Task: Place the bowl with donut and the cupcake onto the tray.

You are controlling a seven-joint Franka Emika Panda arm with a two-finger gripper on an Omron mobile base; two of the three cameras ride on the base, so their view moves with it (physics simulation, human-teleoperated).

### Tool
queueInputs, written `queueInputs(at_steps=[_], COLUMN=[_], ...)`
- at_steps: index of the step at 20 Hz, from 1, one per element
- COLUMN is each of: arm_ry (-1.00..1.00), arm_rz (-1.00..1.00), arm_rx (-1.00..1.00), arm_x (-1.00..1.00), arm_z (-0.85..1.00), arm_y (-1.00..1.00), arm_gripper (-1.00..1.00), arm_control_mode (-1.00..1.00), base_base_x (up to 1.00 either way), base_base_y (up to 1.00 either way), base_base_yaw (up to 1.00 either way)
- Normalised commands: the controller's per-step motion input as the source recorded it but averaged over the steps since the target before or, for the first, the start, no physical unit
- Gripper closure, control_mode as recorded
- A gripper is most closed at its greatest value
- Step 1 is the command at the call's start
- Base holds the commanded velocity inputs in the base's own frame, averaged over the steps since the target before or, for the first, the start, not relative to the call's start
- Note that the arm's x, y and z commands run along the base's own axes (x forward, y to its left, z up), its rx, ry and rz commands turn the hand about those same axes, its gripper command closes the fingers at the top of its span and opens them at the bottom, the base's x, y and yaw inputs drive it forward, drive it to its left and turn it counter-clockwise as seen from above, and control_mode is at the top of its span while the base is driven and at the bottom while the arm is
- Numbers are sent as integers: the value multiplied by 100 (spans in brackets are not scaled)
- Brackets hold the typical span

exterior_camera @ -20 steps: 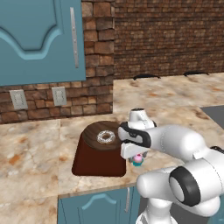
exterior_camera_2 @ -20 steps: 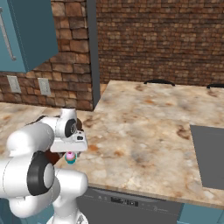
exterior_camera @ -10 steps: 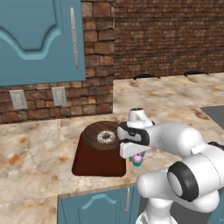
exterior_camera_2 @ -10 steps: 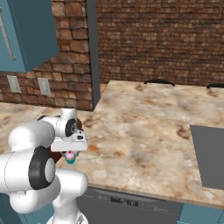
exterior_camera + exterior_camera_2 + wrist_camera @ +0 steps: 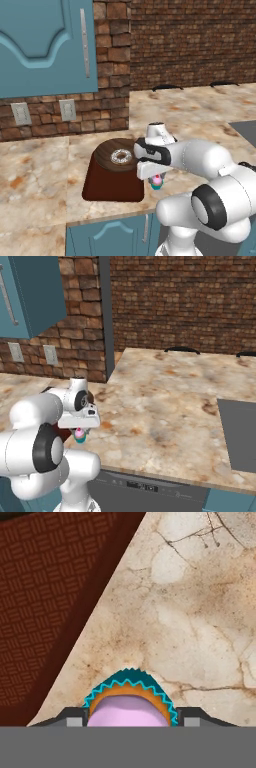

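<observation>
Your hand (image 5: 129, 721) is straddling the cupcake (image 5: 129, 704) on the bench (image 5: 200, 612) beside the tray (image 5: 112, 186); grip unclear. The bowl (image 5: 119, 155) with donut (image 5: 120, 157) is already sitting on the tray, the cupcake remaining.

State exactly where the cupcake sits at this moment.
In the left base view the cupcake stands on the marble counter just right of the tray, under the tool; in the hand view it lies between the tool's fingertips.
</observation>
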Motion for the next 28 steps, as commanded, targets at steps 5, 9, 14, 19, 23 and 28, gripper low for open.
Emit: queueInputs(at_steps=[5, 9, 14, 19, 23, 28], arm_ry=[2, 4, 2, 0, 0, 0], arm_rz=[-4, -2, -1, -3, -5, -5], arm_rx=[0, 0, 0, 0, 0, 0], arm_x=[0, 0, 0, 1, 3, 6], arm_z=[26, 11, 0, 0, 0, 0], arm_y=[0, 17, 48, 52, 53, 44], arm_gripper=[100, 100, 100, 100, 100, 100], arm_control_mode=[-100, -100, -100, -100, -100, -100], base_base_x=[0, 0, 0, 0, 0, 0], base_base_y=[0, 0, 0, 0, 0, 0], base_base_yaw=[0, 0, 0, 0, 0, 0])
